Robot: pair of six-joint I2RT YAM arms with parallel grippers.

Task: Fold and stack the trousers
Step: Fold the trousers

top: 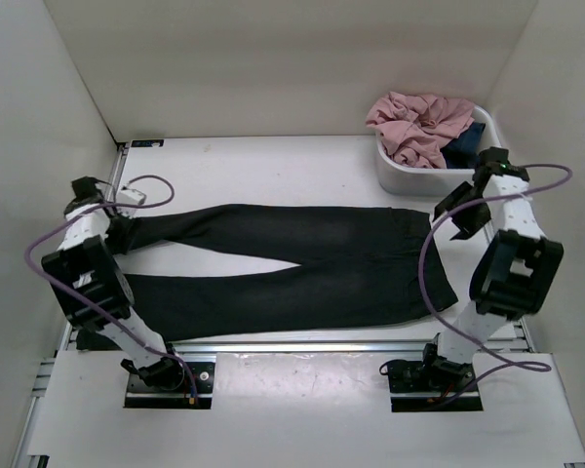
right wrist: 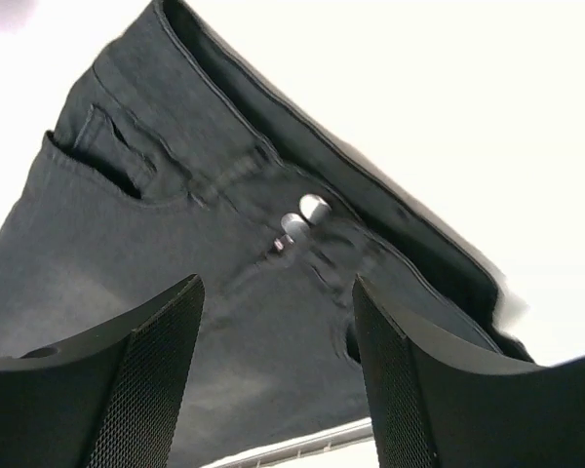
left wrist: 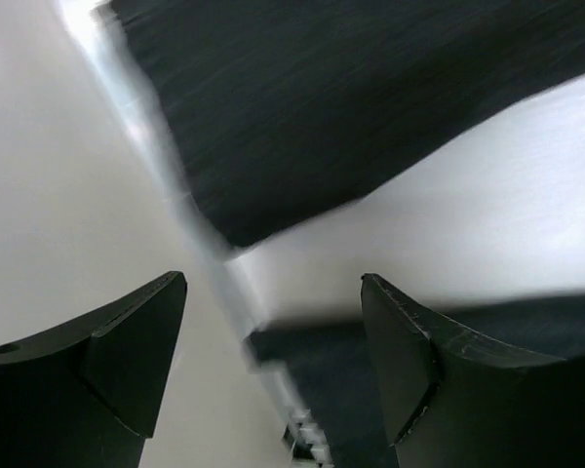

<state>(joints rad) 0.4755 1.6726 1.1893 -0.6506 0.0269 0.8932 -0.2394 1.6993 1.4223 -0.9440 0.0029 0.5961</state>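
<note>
black trousers (top: 292, 268) flat on table, laid out full length, waist end just in front of white tub (top: 409, 180), legs stretching away from it

left gripper (left wrist: 273, 283) spread wide, nothing in it, hanging over cuffs at end far from tub

right gripper (right wrist: 276, 285) also spread, over waistband near tub

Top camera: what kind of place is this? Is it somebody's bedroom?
Not a bedroom; probably a robot test booth. Plain white walls box in a white table, a left arm and right arm are bolted at its edge, and black trousers lie spread flat.
</note>
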